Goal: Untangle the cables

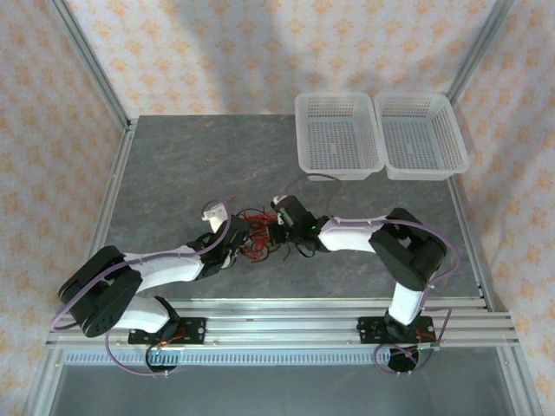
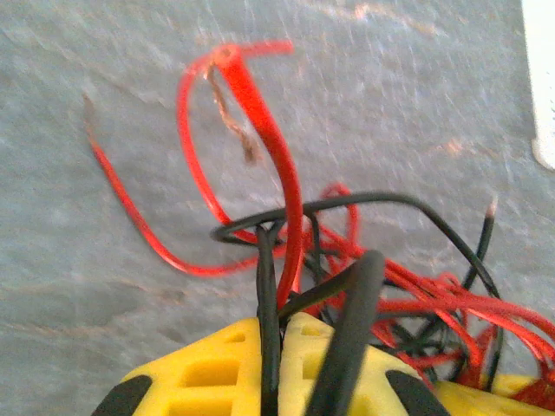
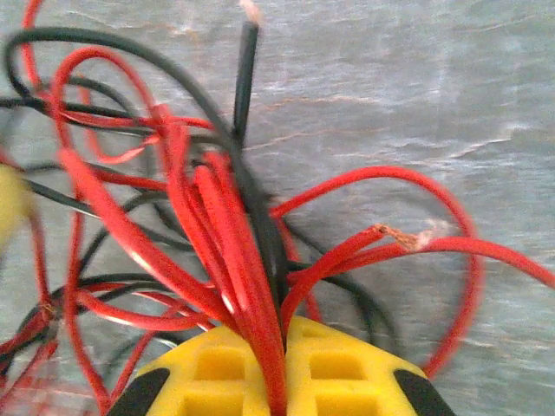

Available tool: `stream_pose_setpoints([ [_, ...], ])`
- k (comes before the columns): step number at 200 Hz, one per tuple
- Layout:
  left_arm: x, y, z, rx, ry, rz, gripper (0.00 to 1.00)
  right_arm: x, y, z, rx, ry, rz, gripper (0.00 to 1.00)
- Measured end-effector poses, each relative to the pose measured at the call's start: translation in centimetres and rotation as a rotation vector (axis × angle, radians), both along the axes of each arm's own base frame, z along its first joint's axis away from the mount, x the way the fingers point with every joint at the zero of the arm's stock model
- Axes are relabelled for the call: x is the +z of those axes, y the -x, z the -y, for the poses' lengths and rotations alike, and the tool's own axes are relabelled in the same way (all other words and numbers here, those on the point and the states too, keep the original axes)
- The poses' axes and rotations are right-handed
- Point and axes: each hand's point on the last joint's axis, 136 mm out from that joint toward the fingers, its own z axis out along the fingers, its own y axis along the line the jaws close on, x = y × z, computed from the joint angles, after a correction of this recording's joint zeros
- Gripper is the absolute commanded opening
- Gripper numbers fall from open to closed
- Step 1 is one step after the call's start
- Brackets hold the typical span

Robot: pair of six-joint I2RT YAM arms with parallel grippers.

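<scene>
Two baskets [image 1: 338, 98] [image 1: 414, 98] stand side by side — left tool [image 2: 276, 338] and right tool [image 3: 279, 347] clench the cables [image 1: 257, 236].

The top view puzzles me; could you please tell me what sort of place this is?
Most likely a robot lab test cell: two arms bolted to aluminium rails at a grey table edge, patterned screens closing it in, and a practice clump of red and black wires.
</scene>
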Motion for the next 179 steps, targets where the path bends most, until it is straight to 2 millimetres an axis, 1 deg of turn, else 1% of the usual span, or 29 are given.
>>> stream_pose_setpoints([
  [5,0.2,0.0,-0.5,0.011,-0.018,0.005,0.28,-0.2,-0.2,0.7,-0.013,0.022,-0.002,0.05],
  [13,0.5,0.1,-1.3,0.026,-0.055,0.012,0.41,-0.7,-0.8,2.1,-0.050,0.056,-0.008,0.09],
  [24,0.8,0.0,-2.3,0.050,-0.100,0.017,0.49,-0.9,-1.5,3.7,-0.094,0.084,-0.011,0.13],
  [41,1.3,-0.1,-3.1,0.061,-0.153,0.020,0.55,-1.0,-2.1,5.3,-0.164,0.105,-0.026,0.21],
  [46,1.4,-0.1,-3.2,0.065,-0.164,0.022,0.56,-1.2,-2.1,5.6,-0.177,0.107,-0.033,0.26],
  [61,1.7,-0.2,-3.3,0.061,-0.183,0.023,0.59,-1.4,-1.9,5.8,-0.213,0.091,-0.052,0.39],
  [80,2.1,-0.3,-3.1,0.040,-0.195,0.026,0.67,-1.1,-1.4,5.7,-0.249,0.040,-0.079,0.51],
  [86,2.3,-0.4,-2.9,0.033,-0.193,0.030,0.69,-0.9,-1.1,5.7,-0.258,0.026,-0.088,0.56],
  [92,2.6,-0.4,-2.8,0.021,-0.190,0.033,0.72,-0.8,-0.9,5.8,-0.265,0.016,-0.096,0.59],
  [120,3.9,-0.4,-1.6,-0.040,-0.171,0.051,0.85,-0.1,0.3,6.7,-0.312,-0.007,-0.142,0.68],
  [151,5.5,-0.3,0.7,-0.141,-0.122,0.070,0.87,2.4,0.8,7.2,-0.339,-0.042,-0.136,0.70],
  [166,5.7,-0.4,1.9,-0.182,-0.102,0.064,0.87,3.4,0.7,7.2,-0.340,-0.053,-0.126,0.70],
  [179,5.3,-0.4,2.9,-0.218,-0.097,0.045,0.87,3.9,0.4,7.1,-0.342,-0.057,-0.120,0.70],
])
